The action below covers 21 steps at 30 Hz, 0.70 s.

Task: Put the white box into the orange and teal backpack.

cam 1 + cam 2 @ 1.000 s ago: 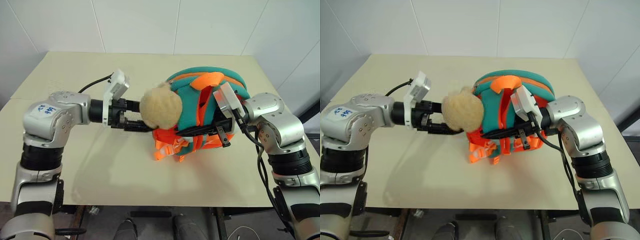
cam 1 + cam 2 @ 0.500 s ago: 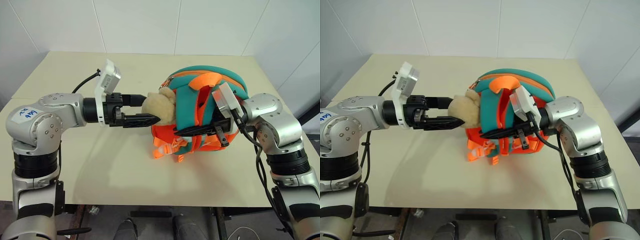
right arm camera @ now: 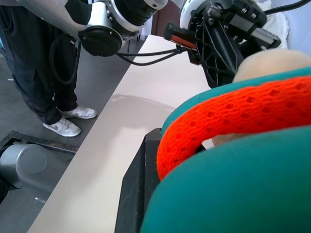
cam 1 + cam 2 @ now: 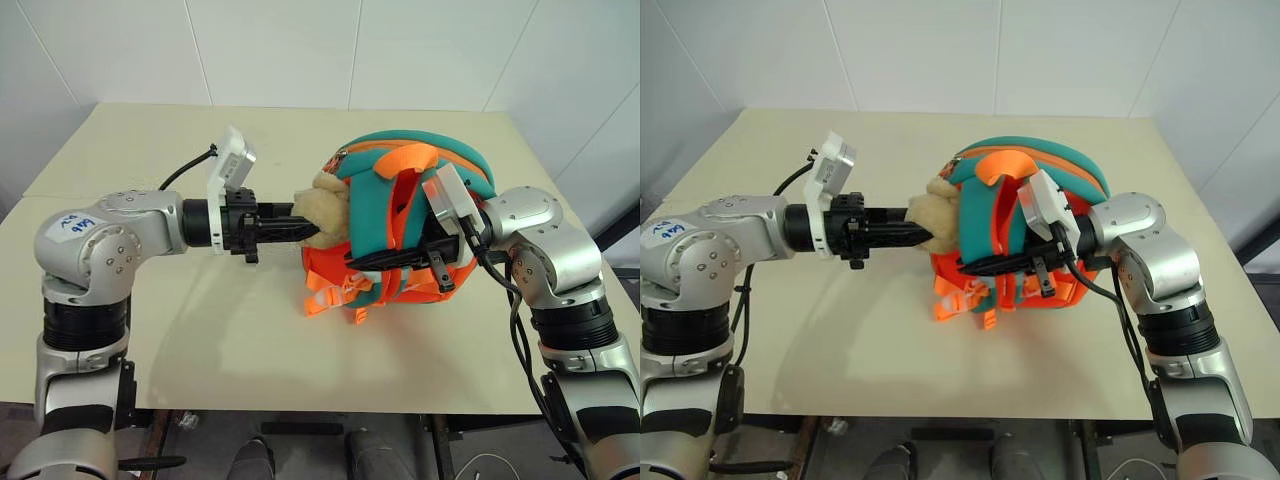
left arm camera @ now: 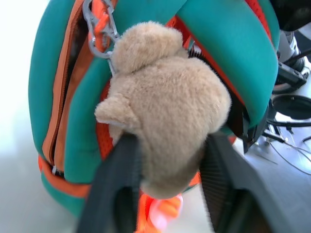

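Beige matte counter, lots of bare surface along the left edge, near edge and far edge; less room on the right side where the right arm sits. Left gripper reaches in level from the left, black fingers pinched on either side of the tan plush head, grasping it; head is soft, fuzzy, rounded, with small ear bumps, hung by a metal clip off the bag. Orange and teal backpack sits right of counter centre, nearer the far edge than the near one, well in from all edges. Rounded dome shape, teal padded fabric, orange mesh straps and orange zip trim; loose orange strap ends with buckles spill onto the counter at its near-left side. Bag stands upright on its base, long axis roughly vertical, strap side turned toward the near edge, plush head side toward the left. Right gripper comes in from the right, pointing left, clenched on the backpack's strap side low down. A person's legs and sneakers stand on the floor by the counter's near edge.
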Each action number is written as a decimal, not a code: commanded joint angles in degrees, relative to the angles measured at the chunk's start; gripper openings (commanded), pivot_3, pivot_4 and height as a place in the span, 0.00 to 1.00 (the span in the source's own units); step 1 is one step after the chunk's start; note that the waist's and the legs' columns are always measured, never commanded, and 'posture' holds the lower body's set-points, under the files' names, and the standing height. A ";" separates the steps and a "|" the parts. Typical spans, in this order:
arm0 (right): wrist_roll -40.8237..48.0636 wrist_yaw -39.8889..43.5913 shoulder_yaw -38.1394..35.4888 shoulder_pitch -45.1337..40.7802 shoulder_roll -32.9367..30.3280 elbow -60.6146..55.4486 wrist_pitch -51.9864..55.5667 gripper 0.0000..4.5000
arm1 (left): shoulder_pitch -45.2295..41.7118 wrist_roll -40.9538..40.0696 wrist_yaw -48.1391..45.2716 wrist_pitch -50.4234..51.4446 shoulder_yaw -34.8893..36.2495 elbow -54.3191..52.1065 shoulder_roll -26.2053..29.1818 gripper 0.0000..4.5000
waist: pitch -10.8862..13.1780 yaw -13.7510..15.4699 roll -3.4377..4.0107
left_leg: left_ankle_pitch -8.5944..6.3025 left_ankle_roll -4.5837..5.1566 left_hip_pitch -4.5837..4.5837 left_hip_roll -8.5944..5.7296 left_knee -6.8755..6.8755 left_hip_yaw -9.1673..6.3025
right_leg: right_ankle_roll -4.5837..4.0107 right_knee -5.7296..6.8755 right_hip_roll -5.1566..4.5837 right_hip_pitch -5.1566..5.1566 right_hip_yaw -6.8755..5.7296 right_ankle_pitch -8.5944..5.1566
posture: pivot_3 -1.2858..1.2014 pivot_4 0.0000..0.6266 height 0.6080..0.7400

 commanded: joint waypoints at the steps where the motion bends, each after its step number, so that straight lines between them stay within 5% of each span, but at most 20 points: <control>1: 2.03 -1.39 -2.18 0.32 0.77 -2.22 -0.64 0.00 | -1.30 -2.32 -1.25 1.57 1.92 -1.02 3.16 0.14 | 0.00 0.00 0.00 | 0.00 0.00 0.00 0.00 0.00 0.00 | 0.00 0.00 0.00 0.00 0.00 0.00 | 0.52 0.24 1.00; 4: 3.40 -2.64 -3.40 1.60 1.75 -2.68 -0.77 0.00 | -1.37 -3.14 -1.72 1.92 3.54 -0.54 5.97 0.06 | 0.00 -0.03 0.00 | 0.00 0.00 0.00 0.00 -0.01 0.00 | 0.00 -0.01 0.00 0.00 0.00 0.00 | 0.52 0.24 1.00; 14: 7.40 -6.06 -4.98 4.42 4.01 -5.40 -0.01 0.00 | -2.49 -1.06 -2.55 -0.99 4.14 3.68 13.24 0.05 | 0.02 -0.08 0.01 | -0.01 0.00 -0.01 0.00 -0.04 0.00 | 0.00 -0.04 0.00 -0.01 -0.01 0.00 | 0.52 0.24 1.00; 21: 9.22 -7.61 -4.76 6.01 4.46 -7.43 1.20 0.00 | -1.66 5.76 -5.34 -5.97 -2.62 8.82 17.83 0.05 | 0.03 0.05 0.03 | -0.01 -0.01 -0.01 0.00 -0.15 0.01 | -0.03 -0.08 0.01 -0.05 -0.01 -0.02 | 0.52 0.24 1.00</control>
